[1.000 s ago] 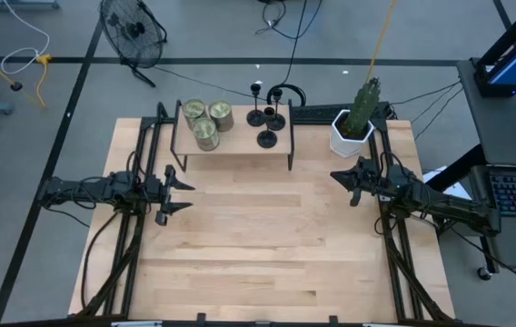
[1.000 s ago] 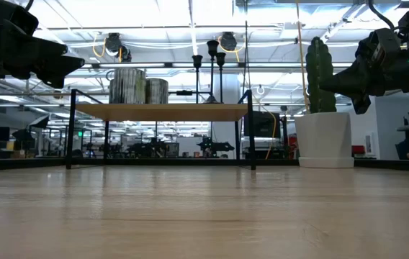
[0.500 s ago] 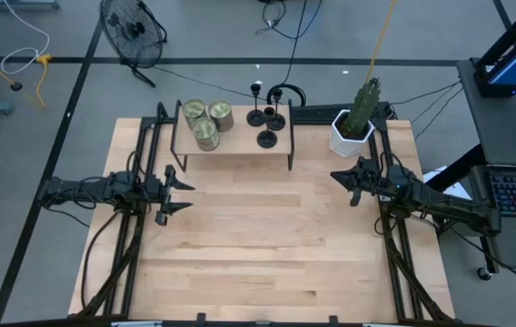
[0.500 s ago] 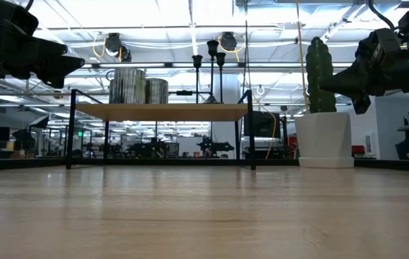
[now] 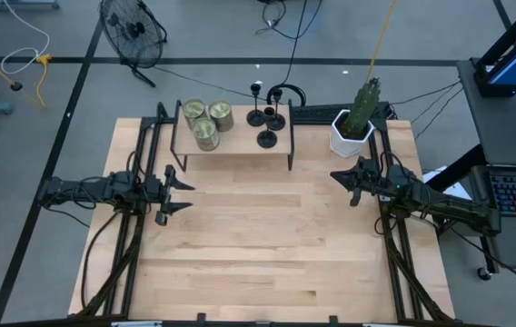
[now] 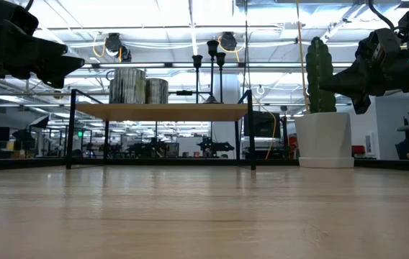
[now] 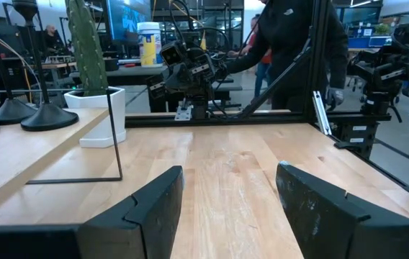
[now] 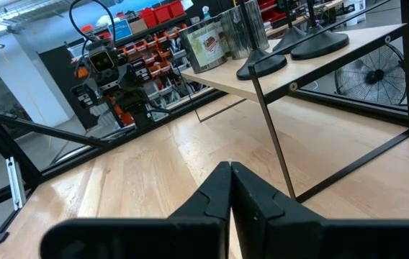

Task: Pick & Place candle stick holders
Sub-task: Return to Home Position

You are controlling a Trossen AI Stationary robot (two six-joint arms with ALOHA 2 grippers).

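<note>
Three black candle stick holders (image 5: 266, 118) stand by their disc bases on the right half of a small wooden shelf (image 5: 233, 143) at the table's far side; in the low view their stems (image 6: 212, 68) rise above the shelf top. My left gripper (image 5: 175, 193) is open and empty at the table's left, its fingers (image 7: 154, 208) apart. My right gripper (image 5: 346, 182) is shut and empty at the table's right, near the cactus pot; its fingers (image 8: 230, 188) meet.
Three greenish metal cans (image 5: 205, 123) stand on the shelf's left half. A white pot with a green cactus (image 5: 352, 125) stands at the far right corner. The shelf has thin black metal legs (image 8: 273, 140). A person stands beyond the table in the left wrist view (image 7: 291, 43).
</note>
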